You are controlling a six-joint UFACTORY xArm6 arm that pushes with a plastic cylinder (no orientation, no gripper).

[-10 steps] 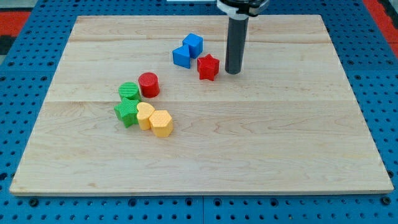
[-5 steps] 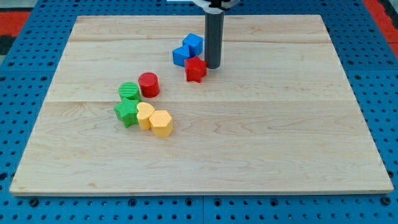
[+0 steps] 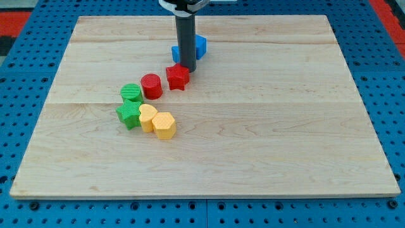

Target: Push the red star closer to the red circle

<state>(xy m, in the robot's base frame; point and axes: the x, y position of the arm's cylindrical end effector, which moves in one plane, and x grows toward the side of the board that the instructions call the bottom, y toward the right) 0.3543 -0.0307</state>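
Nearly done: small red plastic star block (image 3: 178, 77), upper centre of frame, sits just beside red plastic circle block (image 3: 151, 85), narrow gap left. My tip (image 3: 188, 68), a bare rod grasping nothing, touches the star's upper-right side.

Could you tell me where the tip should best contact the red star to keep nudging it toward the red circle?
Press the red star on its upper-right side, where my tip sits now, and push toward the view's lower left; the red circle lies just beyond.
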